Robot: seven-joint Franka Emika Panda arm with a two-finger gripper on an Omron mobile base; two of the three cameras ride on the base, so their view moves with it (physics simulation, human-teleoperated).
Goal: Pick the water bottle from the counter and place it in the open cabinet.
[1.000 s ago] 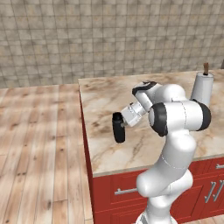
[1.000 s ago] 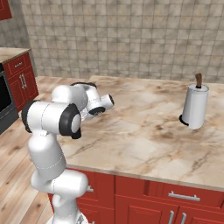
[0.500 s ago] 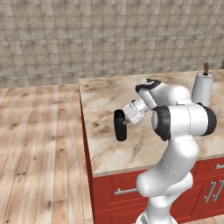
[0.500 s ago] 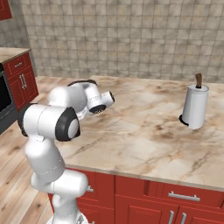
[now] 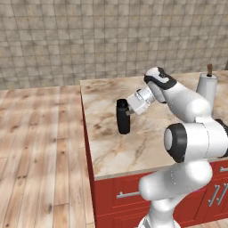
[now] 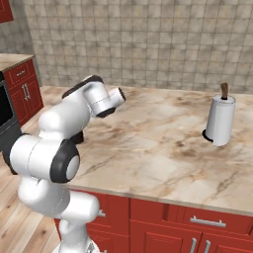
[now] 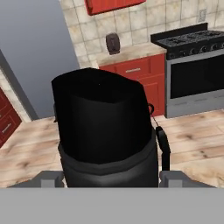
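My hand (image 5: 126, 111) is pinched on the water bottle (image 5: 123, 116), which I hold upright just above the desk (image 5: 133, 147) near its left edge, well apart from the paper-towel roll (image 5: 207, 88) at the far right. I keep it upright, gripped from the side, so it can later stand on the cabinet shelf. Beyond the bottle, a stove (image 7: 192, 65) and a toaster (image 7: 113, 43) show across the room.

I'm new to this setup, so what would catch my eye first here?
The big white arm reaching over the counter, its gripper closed on the black water bottle near the counter's left edge. Next, the white paper-towel roll standing at the far right of the counter.
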